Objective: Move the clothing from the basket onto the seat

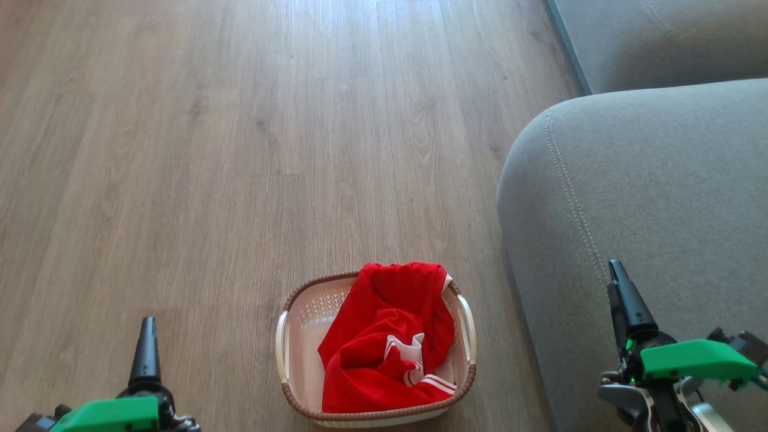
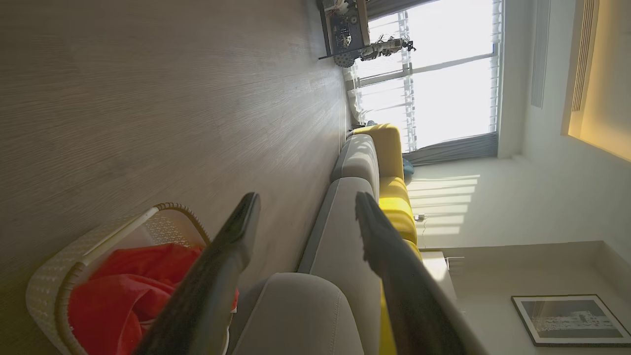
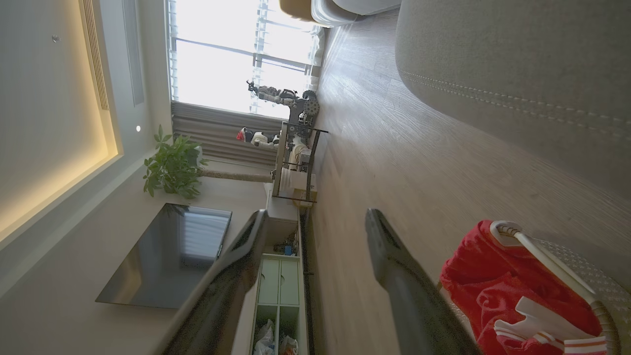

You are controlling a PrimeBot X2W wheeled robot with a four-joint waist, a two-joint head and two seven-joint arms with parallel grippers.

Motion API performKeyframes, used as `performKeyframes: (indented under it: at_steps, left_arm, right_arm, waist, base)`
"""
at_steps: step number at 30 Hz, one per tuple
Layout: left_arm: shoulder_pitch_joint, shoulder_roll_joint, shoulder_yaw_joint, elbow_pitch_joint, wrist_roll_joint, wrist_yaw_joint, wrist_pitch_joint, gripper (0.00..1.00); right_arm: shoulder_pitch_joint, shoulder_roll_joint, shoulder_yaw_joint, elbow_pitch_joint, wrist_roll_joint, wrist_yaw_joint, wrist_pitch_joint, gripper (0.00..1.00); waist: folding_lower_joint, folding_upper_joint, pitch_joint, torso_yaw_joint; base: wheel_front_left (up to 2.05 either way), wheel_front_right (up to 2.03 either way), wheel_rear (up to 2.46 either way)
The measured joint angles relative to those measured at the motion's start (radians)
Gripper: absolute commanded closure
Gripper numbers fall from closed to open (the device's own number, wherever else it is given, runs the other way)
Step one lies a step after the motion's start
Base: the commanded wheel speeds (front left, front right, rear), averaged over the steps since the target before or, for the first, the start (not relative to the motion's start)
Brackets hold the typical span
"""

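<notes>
Wood floor (image 1: 240, 150), clothing (image 1: 384, 342) in basket (image 1: 305, 336) beside grey seat (image 1: 648, 210); left gripper (image 2: 306, 199), right gripper (image 3: 316, 213) wide apart, empty.

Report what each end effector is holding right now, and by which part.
Nothing is held. The left end effector and right end effector both stand open and empty; the clothing lies in the basket, untouched.

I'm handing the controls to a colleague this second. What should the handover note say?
Left gripper: open, holding nothing, left of the basket.
Right gripper: open, holding nothing, near the seat.
Clothing: bunched in the basket, on the floor beside the seat.
Done: nothing moved yet.
Left: lift the clothing out, lay it on the seat.
</notes>
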Motion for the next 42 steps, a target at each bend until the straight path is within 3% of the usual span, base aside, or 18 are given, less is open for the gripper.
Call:
performKeyframes:
  at_steps: [25,42]
  left_arm:
    - [0.016,0.001,-0.059,-0.043,0.454,0.017,-0.071,0.00]
    - [0.046,0.001,-0.084,-0.034,0.682,0.027,-0.117,0.00]
  right_arm:
    - [0.002,0.052,-0.056,-0.047,-0.459,0.000,-0.002,0.00]
    - [0.016,0.088,-0.080,-0.002,-0.709,0.000,-0.007,0.00]
  waist:
    - [0.0000,0.0000,-0.009,0.005]
    - [0.0000,0.0000,-0.019,0.008]
  base:
    - [0.00,0.00,0.00]
    - [0.00,0.00,0.00]
